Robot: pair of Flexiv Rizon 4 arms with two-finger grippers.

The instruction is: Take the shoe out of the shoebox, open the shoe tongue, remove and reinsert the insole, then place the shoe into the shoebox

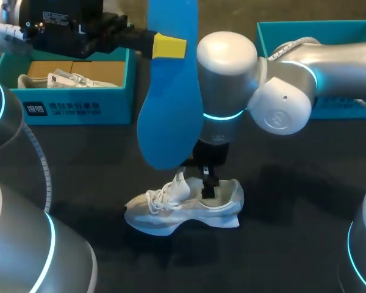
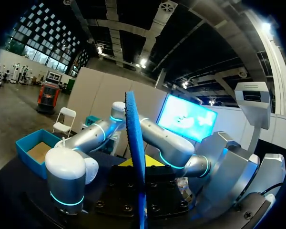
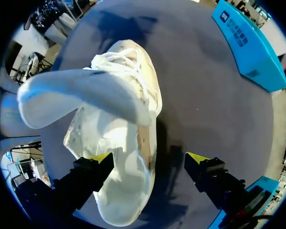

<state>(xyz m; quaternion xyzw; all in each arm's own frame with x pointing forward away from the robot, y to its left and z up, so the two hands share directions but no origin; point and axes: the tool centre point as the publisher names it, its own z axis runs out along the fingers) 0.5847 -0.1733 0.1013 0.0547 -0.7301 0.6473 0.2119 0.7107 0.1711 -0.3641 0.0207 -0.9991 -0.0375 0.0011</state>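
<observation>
On the dark surface (image 1: 299, 189) the white shoe (image 1: 183, 204) lies under my right fingers (image 3: 101, 158), spread wide, one tip in its opening. Up high my left fingers (image 1: 169, 46) pinch the blue insole (image 1: 171, 104). Behind sits the teal shoebox (image 1: 73, 105), another shoe (image 1: 67, 79) inside.

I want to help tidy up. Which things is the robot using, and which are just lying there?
Using: insole, held in the left gripper; shoe, at the right gripper; left box, likely its shoebox.
Lying about: other shoe in that box; right box, probably.
</observation>
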